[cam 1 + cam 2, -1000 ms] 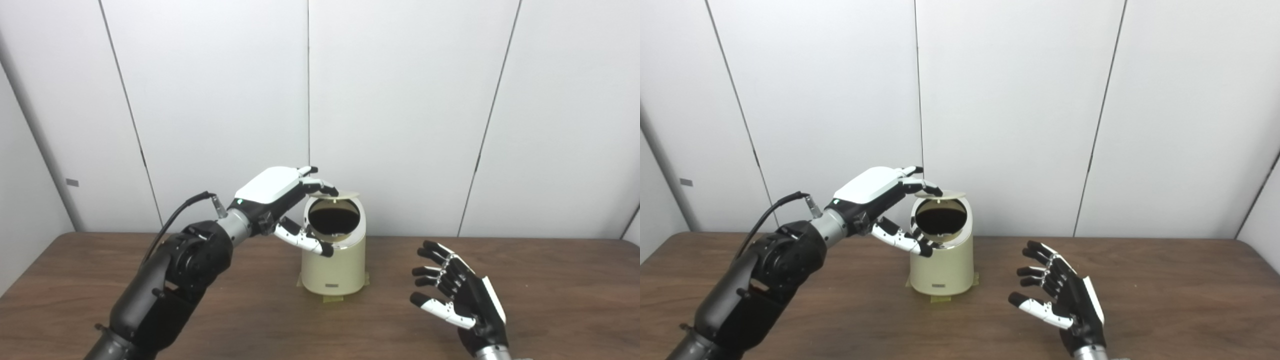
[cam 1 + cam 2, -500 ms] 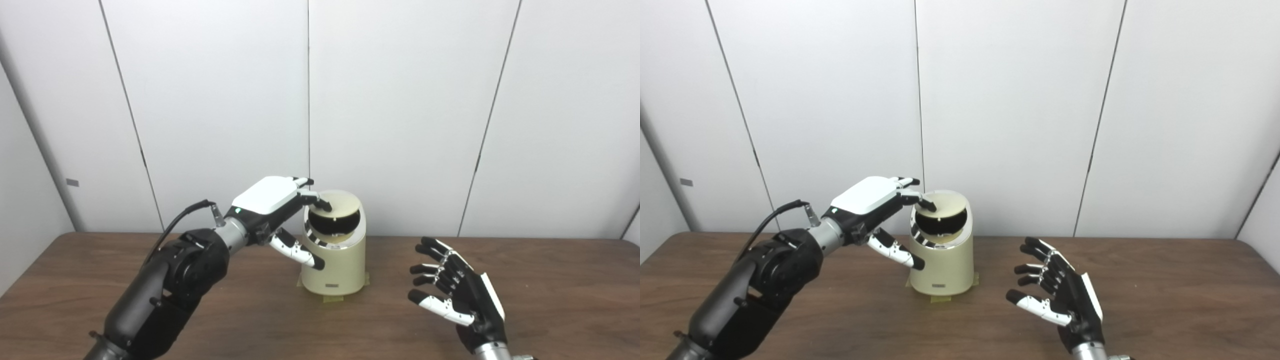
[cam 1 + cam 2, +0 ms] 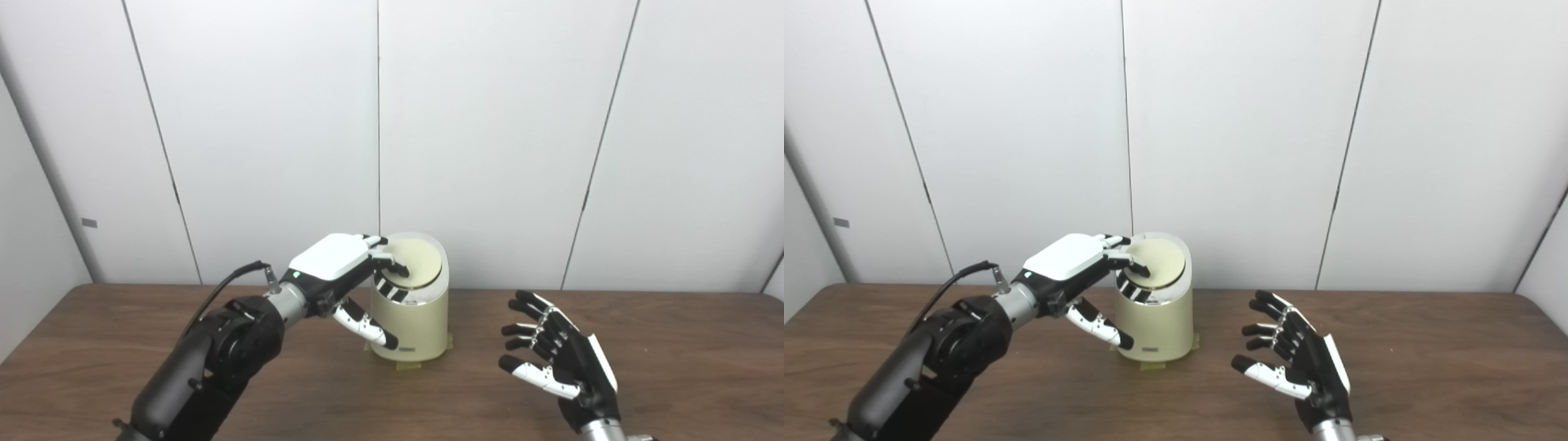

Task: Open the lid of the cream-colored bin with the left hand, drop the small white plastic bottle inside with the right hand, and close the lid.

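Left hand (image 3: 343,263) fingers seemingly on lid (image 3: 416,263)

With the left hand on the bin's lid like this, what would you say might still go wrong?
The left hand's fingers press the lid near its left edge, so it may seat unevenly. The thumb lies against the bin; withdrawing carelessly might nudge the bin.

Both views look from head height, side by side, forward and slightly downward across the table (image 3: 674,343) toward the panelled wall (image 3: 490,122) at moderate range. The arms enter from the bottom edge of each. Both share the same scene; the bin (image 3: 1157,306) sits further left in the right eye view.
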Controlling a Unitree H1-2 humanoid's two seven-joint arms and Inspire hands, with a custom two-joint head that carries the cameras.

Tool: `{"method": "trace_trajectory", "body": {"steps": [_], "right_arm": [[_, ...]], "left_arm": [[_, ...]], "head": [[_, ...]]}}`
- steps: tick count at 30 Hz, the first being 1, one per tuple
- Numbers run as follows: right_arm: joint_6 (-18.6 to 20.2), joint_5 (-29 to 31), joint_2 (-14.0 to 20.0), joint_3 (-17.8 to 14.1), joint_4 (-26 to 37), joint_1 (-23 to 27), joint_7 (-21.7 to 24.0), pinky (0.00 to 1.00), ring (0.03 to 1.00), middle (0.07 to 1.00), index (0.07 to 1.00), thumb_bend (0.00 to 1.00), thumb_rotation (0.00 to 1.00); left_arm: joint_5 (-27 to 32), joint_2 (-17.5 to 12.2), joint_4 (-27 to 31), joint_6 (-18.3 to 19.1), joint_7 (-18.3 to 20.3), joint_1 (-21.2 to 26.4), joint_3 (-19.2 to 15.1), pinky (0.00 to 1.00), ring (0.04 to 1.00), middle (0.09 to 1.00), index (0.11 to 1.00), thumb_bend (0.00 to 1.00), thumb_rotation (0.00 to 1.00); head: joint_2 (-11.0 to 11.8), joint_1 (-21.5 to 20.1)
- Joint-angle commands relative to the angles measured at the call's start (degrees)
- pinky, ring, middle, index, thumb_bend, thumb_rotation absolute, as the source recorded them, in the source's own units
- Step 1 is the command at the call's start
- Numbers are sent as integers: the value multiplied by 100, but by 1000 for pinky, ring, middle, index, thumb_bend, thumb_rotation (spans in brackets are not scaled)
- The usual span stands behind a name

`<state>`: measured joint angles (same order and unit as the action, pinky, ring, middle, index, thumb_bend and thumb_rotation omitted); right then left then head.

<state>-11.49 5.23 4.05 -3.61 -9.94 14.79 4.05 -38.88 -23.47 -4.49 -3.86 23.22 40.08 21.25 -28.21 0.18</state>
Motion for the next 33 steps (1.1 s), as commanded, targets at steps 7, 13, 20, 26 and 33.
{"method": "trace_trajectory", "body": {"steps": [7,13,20,26,33], "right_arm": [[23,-105,-32,28,351,175,-91,512,608,781,782,861,252],[107,-62,-36,32,401,171,-77,504,615,781,786,869,260],[194,-54,-57,43,556,124,-76,488,606,778,786,860,257],[318,12,-71,11,676,95,-85,490,608,774,784,873,256],[308,39,-37,-1,663,95,-78,485,598,769,778,877,262]], "left_arm": [[-116,45,69,-168,-100,204,-5,1000,975,807,808,999,433],[-301,49,22,-301,-171,176,74,1000,975,807,815,997,461],[-879,70,-52,-328,-231,166,340,1000,980,833,845,975,436],[-1269,70,-85,-39,94,155,518,1000,1000,851,874,979,423],[-1336,64,-135,251,480,174,625,1000,1000,848,856,1000,424]], "head": [[-37,-13],[-60,-20],[-98,-57],[-134,-67],[-146,-36]]}}
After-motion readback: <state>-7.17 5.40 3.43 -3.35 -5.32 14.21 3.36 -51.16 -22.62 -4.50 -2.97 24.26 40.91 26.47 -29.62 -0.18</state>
